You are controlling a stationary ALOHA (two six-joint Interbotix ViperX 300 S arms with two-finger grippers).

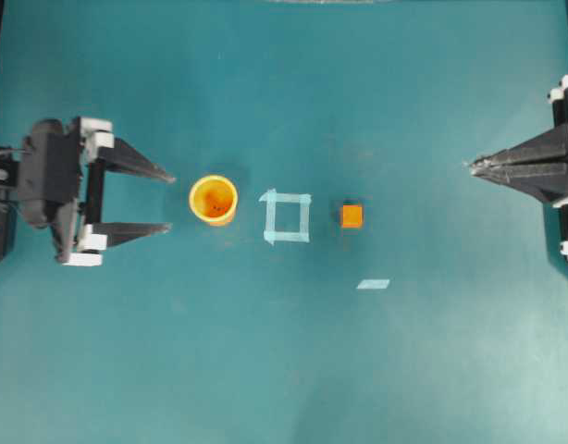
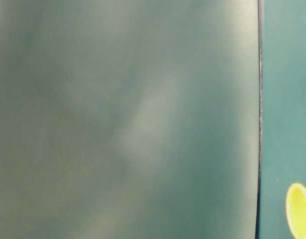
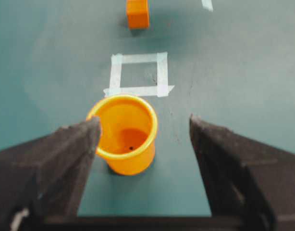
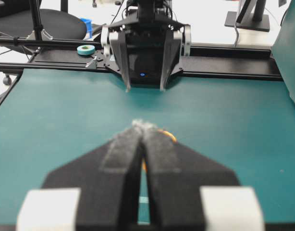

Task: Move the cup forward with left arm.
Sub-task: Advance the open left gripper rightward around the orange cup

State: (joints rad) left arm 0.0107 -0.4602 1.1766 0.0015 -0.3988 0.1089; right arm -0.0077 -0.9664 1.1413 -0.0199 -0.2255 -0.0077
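**Cup ahead of open left gripper**

The left gripper (image 1: pixel 170 200) has its jaws spread wide, holding nothing. The cup (image 1: pixel 214 200) stands upright at its 3 o'clock, just beyond the tips. A tape square (image 1: pixel 287 216) and a cube (image 1: pixel 351 216) follow rightward. The right gripper (image 1: pixel 473 166) is pinched together.

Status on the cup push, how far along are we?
Early. Done: left gripper is open and lined up just short of the cup, not touching it in the overhead view. In hand: nothing; the cup stands upright, still short of the tape square. Left: the whole push forward. Right gripper sits shut at the far edge.
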